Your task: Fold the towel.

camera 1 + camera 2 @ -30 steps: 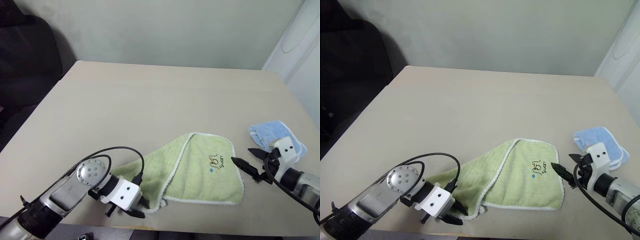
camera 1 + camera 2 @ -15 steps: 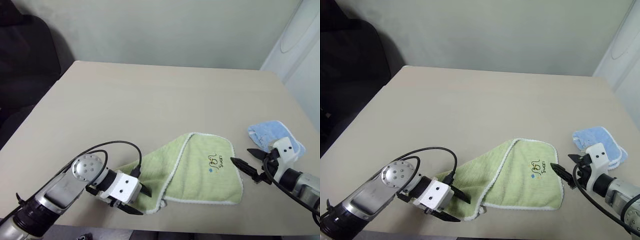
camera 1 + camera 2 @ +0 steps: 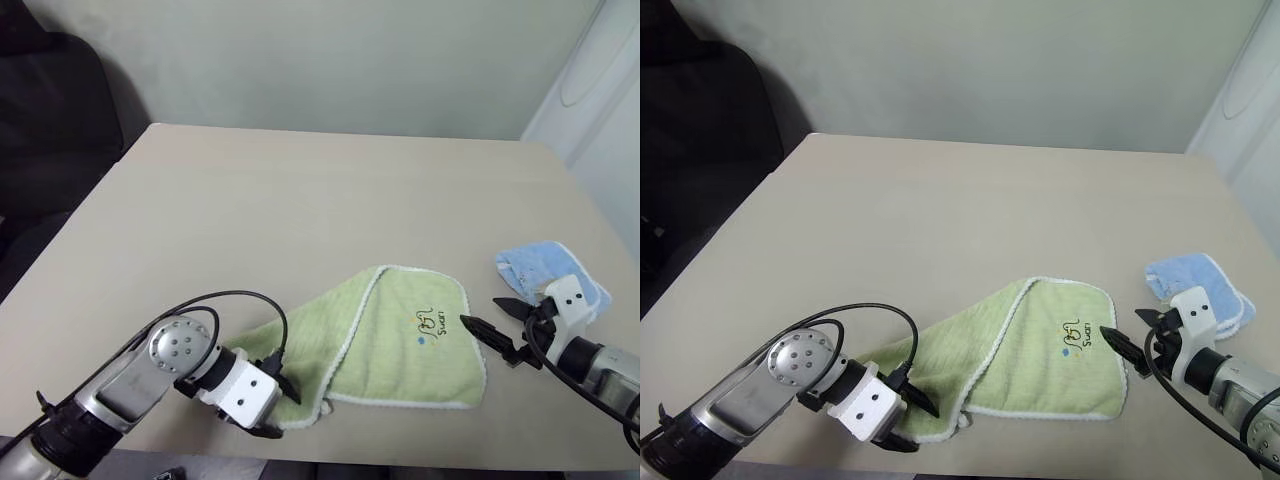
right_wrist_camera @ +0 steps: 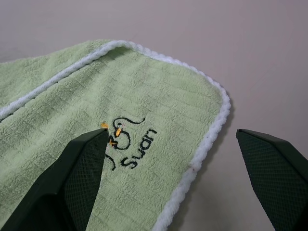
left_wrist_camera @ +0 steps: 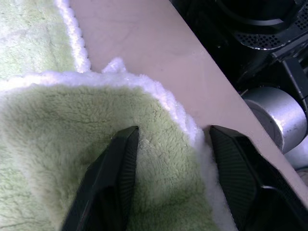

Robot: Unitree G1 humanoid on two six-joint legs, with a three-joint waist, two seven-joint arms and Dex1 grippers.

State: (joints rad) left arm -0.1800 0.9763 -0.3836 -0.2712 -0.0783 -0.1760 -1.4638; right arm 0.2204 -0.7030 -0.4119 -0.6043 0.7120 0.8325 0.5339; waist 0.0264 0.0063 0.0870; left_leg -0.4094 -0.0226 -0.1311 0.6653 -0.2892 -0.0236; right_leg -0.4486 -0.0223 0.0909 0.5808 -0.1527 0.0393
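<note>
A: Count first. One towel, light green, white stitched edging. One smaller blue cloth. Two grippers.

B: Towel position?

A: Near front edge of the worktop, right of centre. Partly folded: one flap lies over the rest, with its edging running diagonally across the middle. Embroidered logo faces up near the towel's right edge.

B: Left gripper?

A: At the towel's near left corner. In the left wrist view its two fingers straddle a bunched fold of the green pile, with the white edging just inside the other finger. Fingers part-way apart with cloth between them; cannot tell whether they actually pinch it.

B: Right gripper?

A: Spread wide, holding nothing. It hovers just off the towel's right edge. In its wrist view one finger sits over the logo, and the other over bare worktop past the edging.

B: Surface and room?

A: Plain beige worktop, matte. Pale wall behind. Dark chair at far left, white panel at far right.

B: Anything in the way?

A: The blue cloth is crumpled just behind the right gripper, apart from the towel. A black cable loops over the left wrist, close to the towel's left end.
</note>
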